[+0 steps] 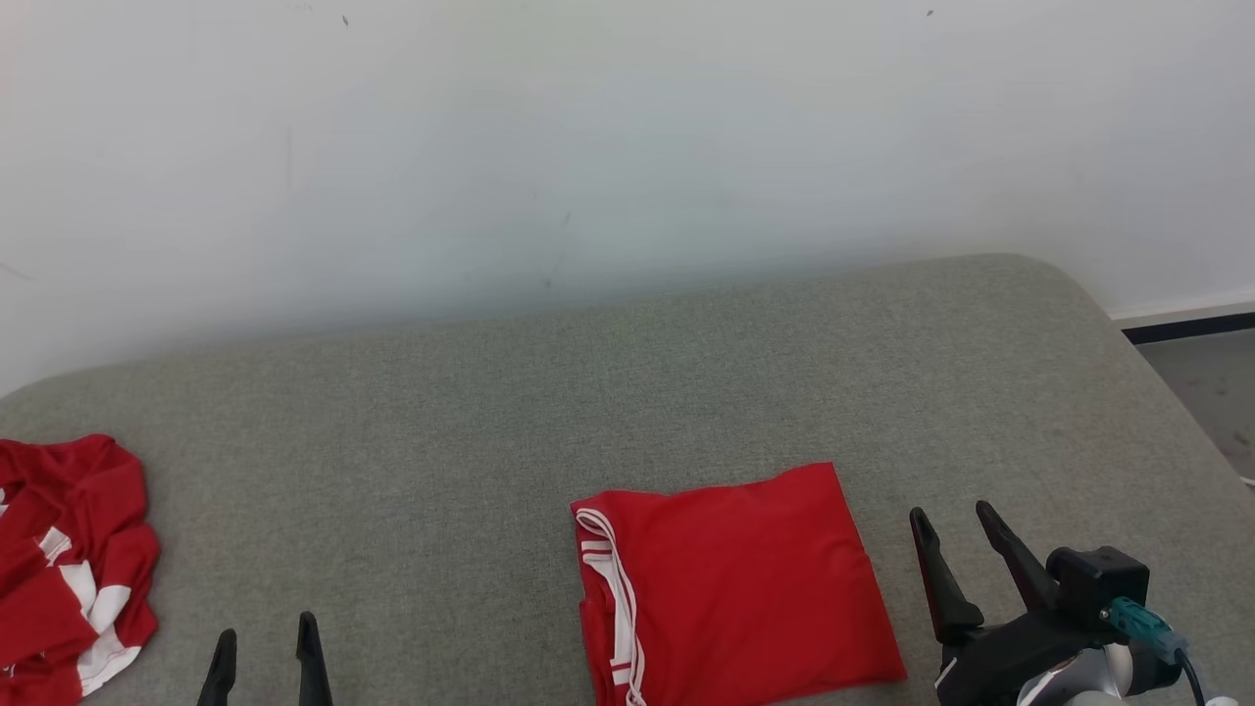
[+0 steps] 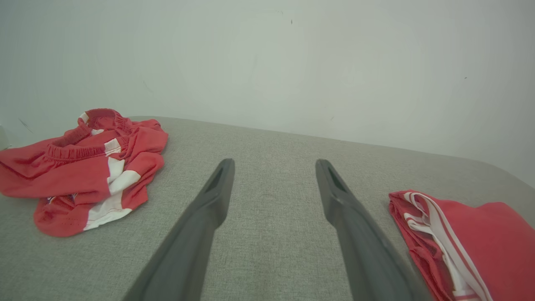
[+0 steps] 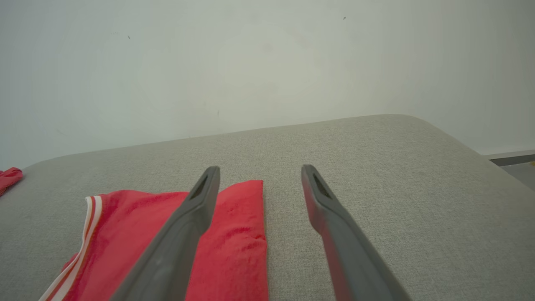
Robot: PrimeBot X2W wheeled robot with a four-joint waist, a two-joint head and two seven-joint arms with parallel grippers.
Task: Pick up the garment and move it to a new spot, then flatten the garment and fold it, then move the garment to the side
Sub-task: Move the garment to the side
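Observation:
A red garment (image 1: 735, 583) with white stripes along one edge lies folded into a neat rectangle on the grey cushioned surface (image 1: 588, 392), near its front. It also shows at the right of the left wrist view as the folded garment (image 2: 464, 242) and at the lower left of the right wrist view as the folded garment (image 3: 175, 238). My right gripper (image 1: 956, 525) stands open just right of it, holding nothing. My left gripper (image 1: 265, 637) is open at the lower left, over bare fabric, well left of the folded piece.
A second red and white garment (image 1: 69, 569) lies crumpled at the far left edge, seen too as the crumpled garment (image 2: 83, 167). A pale wall (image 1: 627, 147) rises behind the surface. The surface's right end drops to floor (image 1: 1206, 382).

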